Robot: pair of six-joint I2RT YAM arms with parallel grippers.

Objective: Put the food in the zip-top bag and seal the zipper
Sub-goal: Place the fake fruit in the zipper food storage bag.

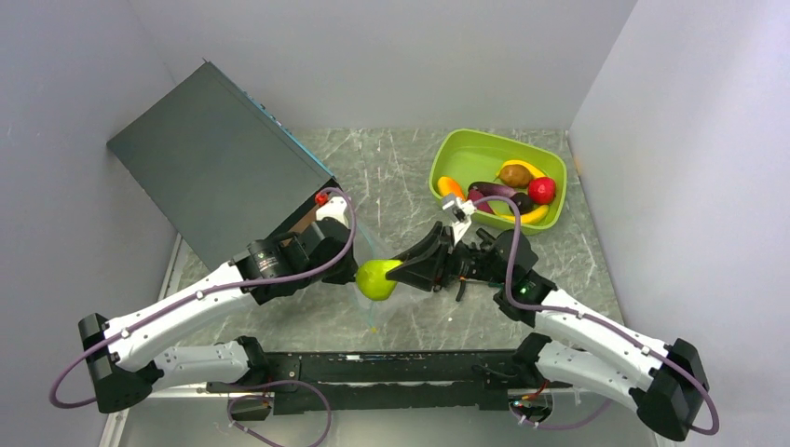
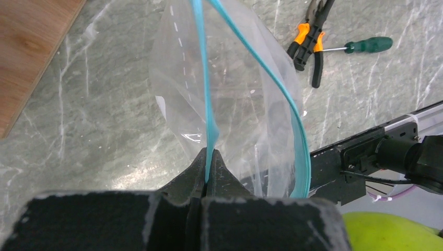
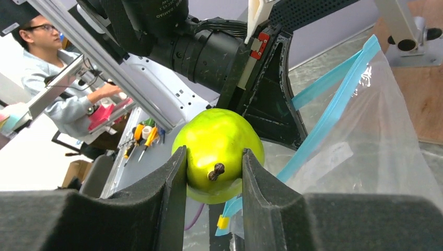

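Observation:
My right gripper [image 3: 213, 172] is shut on the green apple [image 3: 219, 144] and holds it in the air right by the left gripper, in the middle of the top view [image 1: 376, 278]. My left gripper [image 2: 209, 170] is shut on the blue-green zipper strip [image 2: 205, 104] of the clear zip-top bag [image 2: 235, 104], which hangs open below it; the other lip of the zipper [image 2: 292, 120] curves away to the right. The bag also shows in the right wrist view [image 3: 365, 141]. More toy food lies in the lime-green tray [image 1: 466, 149]: an orange piece [image 1: 451, 186], a brown pear [image 1: 514, 174], a red fruit [image 1: 541, 190], a yellow banana [image 1: 533, 215].
A dark grey box [image 1: 214, 158] stands at the back left on a wooden board [image 2: 31, 47]. Black-and-orange pliers [image 2: 308, 42] and a green-handled screwdriver [image 2: 365, 45] lie on the marble table beyond the bag. Grey walls close in the sides and back.

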